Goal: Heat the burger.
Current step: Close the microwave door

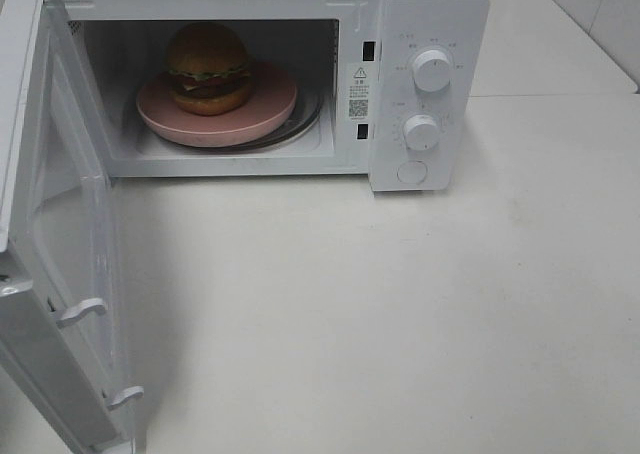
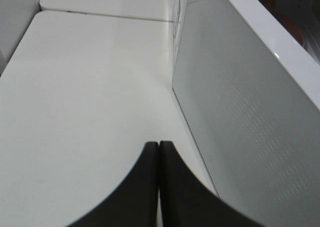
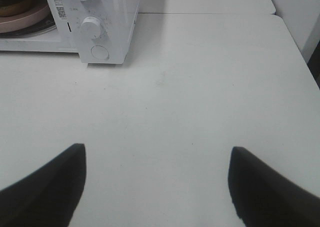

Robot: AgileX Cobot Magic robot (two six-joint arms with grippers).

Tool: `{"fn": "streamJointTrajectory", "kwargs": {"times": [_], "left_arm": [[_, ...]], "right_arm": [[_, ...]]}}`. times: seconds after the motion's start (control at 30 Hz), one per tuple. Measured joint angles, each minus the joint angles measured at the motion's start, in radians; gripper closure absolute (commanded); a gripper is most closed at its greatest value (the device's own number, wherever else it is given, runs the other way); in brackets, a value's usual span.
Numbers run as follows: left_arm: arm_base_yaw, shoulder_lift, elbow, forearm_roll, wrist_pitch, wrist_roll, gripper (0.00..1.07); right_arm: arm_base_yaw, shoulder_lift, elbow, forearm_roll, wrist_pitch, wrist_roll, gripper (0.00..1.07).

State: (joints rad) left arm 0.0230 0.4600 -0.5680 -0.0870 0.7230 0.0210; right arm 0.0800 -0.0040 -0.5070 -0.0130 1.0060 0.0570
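Glossy-bunned burger (image 1: 208, 66); smooth matt plate (image 1: 272, 110); glossy plastic microwave (image 1: 458, 124); smooth matt tabletop (image 1: 400, 324).

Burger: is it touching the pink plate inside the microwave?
Touching. The exterior high view shows the burger resting on the pink plate, its bottom bun flat on the plate's surface with no gap, inside the open microwave.

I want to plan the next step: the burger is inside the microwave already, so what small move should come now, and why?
Probably push the door shut with the left gripper. The burger sits on the pink plate inside the microwave, the door stands wide open, and the closed left gripper is beside it.
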Motion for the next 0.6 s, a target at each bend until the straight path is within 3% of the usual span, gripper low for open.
{"fn": "streamJointTrajectory", "kwargs": {"times": [0.3,0.6], "left_arm": [[0.0,0.197,0.001,-0.056,-0.258,0.129,1.07],[0.0,0.285,0.113,-0.083,-0.481,0.144,1.07]], "right_arm": [[0.0,0.0,0.0,0.0,0.0,0.0,0.31],[0.0,0.0,0.0,0.0,0.0,0.0,0.32]]}}
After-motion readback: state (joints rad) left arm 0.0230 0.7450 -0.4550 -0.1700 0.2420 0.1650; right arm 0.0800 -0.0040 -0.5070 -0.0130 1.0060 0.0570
